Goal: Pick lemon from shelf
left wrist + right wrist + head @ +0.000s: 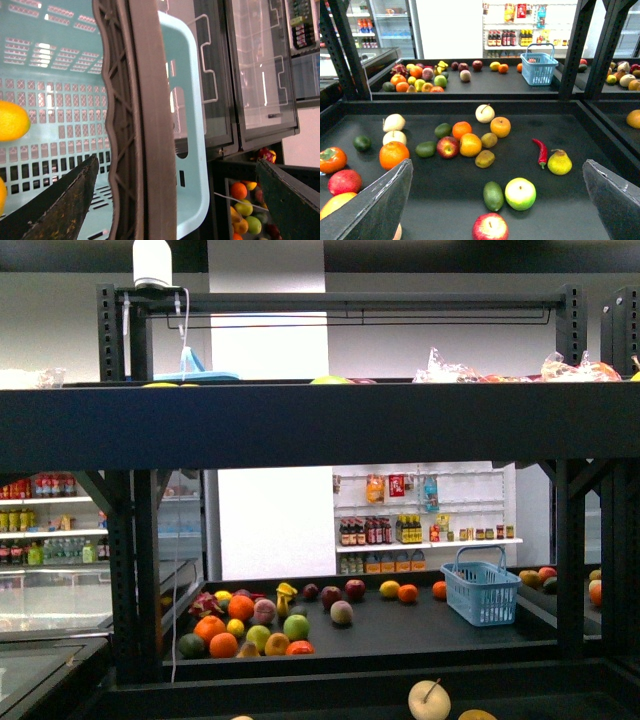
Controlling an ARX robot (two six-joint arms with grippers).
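The shelf (pixel 300 425) is a big black rack with shallow tray tiers. A yellow fruit that looks like the lemon (pixel 389 589) lies on the far middle tier beside an orange, left of a blue basket (pixel 482 590). The right wrist view shows that lemon (pixel 494 65) far beyond my open right gripper (pixel 495 200), which hovers over a near tray (pixel 600 130) of mixed fruit. My left gripper (pixel 175 200) is open astride the wall of a pale blue basket (pixel 185 150) with a brown handle (pixel 145 120). A yellow-orange fruit (pixel 11 120) lies inside that basket. Neither arm shows in the front view.
Under the right gripper lie a green apple (pixel 520 193), an avocado (pixel 493 196) and a red apple (pixel 490 227); a yellow pear (pixel 559 162) and red chili (pixel 540 150) are further off. Black uprights (pixel 575 50) frame the tray. Glass fridge doors (pixel 260 75) stand behind the left basket.
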